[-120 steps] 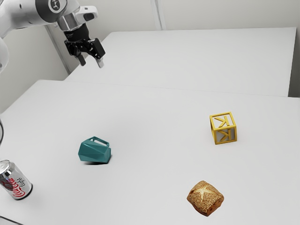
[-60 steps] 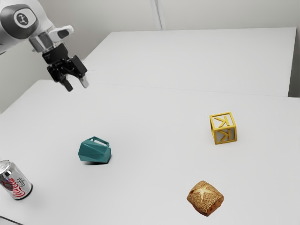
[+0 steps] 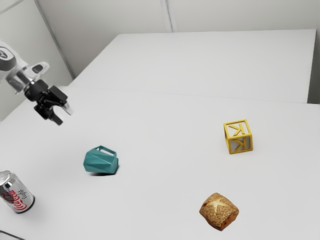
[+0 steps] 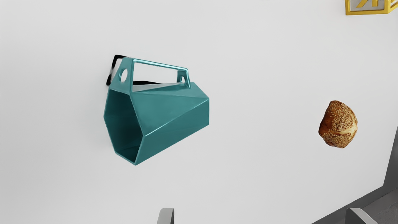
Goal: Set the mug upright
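Mug (image 3: 101, 163) on side, exterior view's left, mouth facing away from bread roll (image 3: 219, 212), near at exterior view's right. Gripper (image 3: 64, 116) above table (image 3: 160, 150), fingers (image 4: 166, 217) spread. Soda can (image 3: 16, 192) near, exterior view's left; yellow block (image 3: 238, 137) beyond bread roll.

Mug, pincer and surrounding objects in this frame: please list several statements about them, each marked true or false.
1. The teal mug lies on its side. True.
2. The pincer is shut on the mug. False: the pincer is open and apart from the mug.
3. The mug's open mouth can be seen in the wrist view. True.
4. The bread roll touches the yellow block. False: bare table separates the bread roll from the yellow block.
5. In the exterior view, the soda can is nearer the mug than the block is. True.
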Controlling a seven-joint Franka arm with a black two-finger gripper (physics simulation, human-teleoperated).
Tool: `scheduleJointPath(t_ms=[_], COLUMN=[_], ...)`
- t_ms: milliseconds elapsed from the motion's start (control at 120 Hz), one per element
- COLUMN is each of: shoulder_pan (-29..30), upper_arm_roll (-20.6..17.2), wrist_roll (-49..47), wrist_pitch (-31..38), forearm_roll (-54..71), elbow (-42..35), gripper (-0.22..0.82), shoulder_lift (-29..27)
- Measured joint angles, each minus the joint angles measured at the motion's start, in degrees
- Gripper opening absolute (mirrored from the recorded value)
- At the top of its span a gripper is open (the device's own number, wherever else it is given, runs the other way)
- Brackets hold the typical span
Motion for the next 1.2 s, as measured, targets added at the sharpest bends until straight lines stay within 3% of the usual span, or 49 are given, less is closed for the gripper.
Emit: scheduleJointPath(t_ms=[350, 567, 725, 1133, 1200], shoulder_pan=[6.3, 1.9, 1.9, 2.0, 1.9], upper_arm_roll=[2.7, 2.8, 2.7, 2.6, 2.6], wrist_roll=[10.1, 15.0, 17.6, 23.3, 24.3], wrist_pitch=[8.9, 13.1, 14.1, 11.7, 10.8], forearm_roll=[-13.1, -17.8, -19.9, -26.9, -27.3], elbow=[-15.4, -16.7, -17.8, -20.8, -20.7], gripper=[0.60, 0.60, 0.60, 0.60, 0.50], shoulder_lift=[0.8, 5.7, 7.7, 9.6, 10.0])
